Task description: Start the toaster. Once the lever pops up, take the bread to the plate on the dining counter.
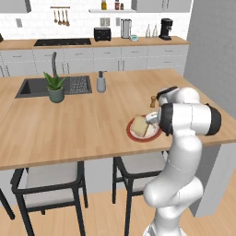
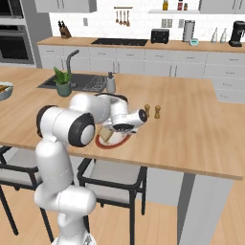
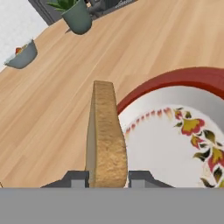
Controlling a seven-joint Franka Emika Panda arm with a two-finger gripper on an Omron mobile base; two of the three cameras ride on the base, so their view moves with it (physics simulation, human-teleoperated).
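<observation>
My arm rises from the base, folds at the elbow and reaches forward and down, the wrist bent so the hand sits low with the gripper (image 3: 106,178) pointing left and downward. In the hand view both fingers (image 3: 75,179) stand at the bottom edge, one on each side of an upright slice with its edge between them, close against its faces. In the base views I see the hand (image 2: 125,123) tucked just in front of the forearm, but its tips are hidden there.
</observation>
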